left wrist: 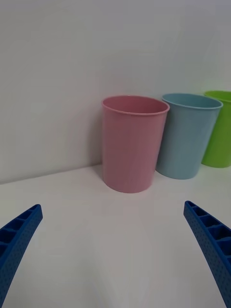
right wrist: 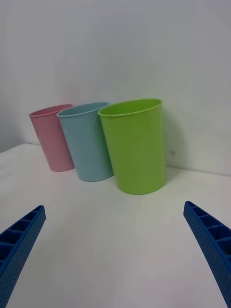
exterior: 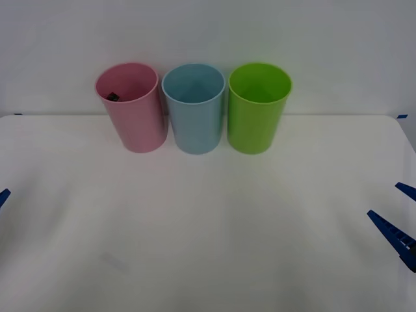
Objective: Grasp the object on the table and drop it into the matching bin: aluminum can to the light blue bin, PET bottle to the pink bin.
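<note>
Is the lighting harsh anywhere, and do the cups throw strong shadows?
Front view: soft, even light; the white table has no glare. Right wrist view: the lime green plastic bin throws a faint shadow on the wall. Left wrist view: the tall pink plastic bin looks evenly lit.

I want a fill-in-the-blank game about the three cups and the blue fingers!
1. The light blue bin stands between the pink bin and the ____ bin.
2. A small dark thing, the PET bottle, peeks out inside the ____ bin.
3. The left gripper and the right gripper both have their fingers ____.
4. All three bins stand on the ____ table.

Missing words: green; pink; open; white
</note>
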Tool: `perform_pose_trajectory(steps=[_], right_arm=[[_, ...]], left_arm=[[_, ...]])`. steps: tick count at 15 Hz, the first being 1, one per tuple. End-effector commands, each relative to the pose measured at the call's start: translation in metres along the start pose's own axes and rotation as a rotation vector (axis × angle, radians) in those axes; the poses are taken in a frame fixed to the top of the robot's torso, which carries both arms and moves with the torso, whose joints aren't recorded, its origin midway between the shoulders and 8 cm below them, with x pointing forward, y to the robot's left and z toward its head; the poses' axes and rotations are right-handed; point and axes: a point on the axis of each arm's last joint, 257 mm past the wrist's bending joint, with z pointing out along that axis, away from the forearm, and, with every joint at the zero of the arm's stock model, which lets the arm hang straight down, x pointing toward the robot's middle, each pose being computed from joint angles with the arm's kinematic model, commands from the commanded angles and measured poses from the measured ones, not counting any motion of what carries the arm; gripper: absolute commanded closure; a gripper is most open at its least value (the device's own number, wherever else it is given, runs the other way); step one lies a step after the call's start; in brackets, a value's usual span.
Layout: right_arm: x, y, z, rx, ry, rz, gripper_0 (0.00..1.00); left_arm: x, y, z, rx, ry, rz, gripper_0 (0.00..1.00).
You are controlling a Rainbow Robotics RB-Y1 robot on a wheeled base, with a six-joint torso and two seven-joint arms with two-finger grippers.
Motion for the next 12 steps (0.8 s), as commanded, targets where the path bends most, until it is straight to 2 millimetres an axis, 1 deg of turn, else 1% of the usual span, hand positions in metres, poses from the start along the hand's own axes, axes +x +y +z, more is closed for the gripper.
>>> perform_pose_trajectory(steps=[1,2,9,12], right_arm=[[0.0,0.0,0.0,0.0,0.0,0.0,0.0],[0.0,0.0,0.0,0.0,0.0,0.0,0.0],[0.0,0.0,0.0,0.0,0.0,0.0,0.0],[0.0,0.0,0.0,0.0,0.0,0.0,0.0]], left_arm=[[0.01,-0.011,-0.015,0.03,0.027,0.008,0.0],[0.015,-0.014,-0.022,0.036,0.041,0.012,0.0],[0.036,-0.022,-0.047,0.035,0.099,0.035,0.0],[0.039,-0.023,-0.051,0.032,0.11,0.047,0.0]])
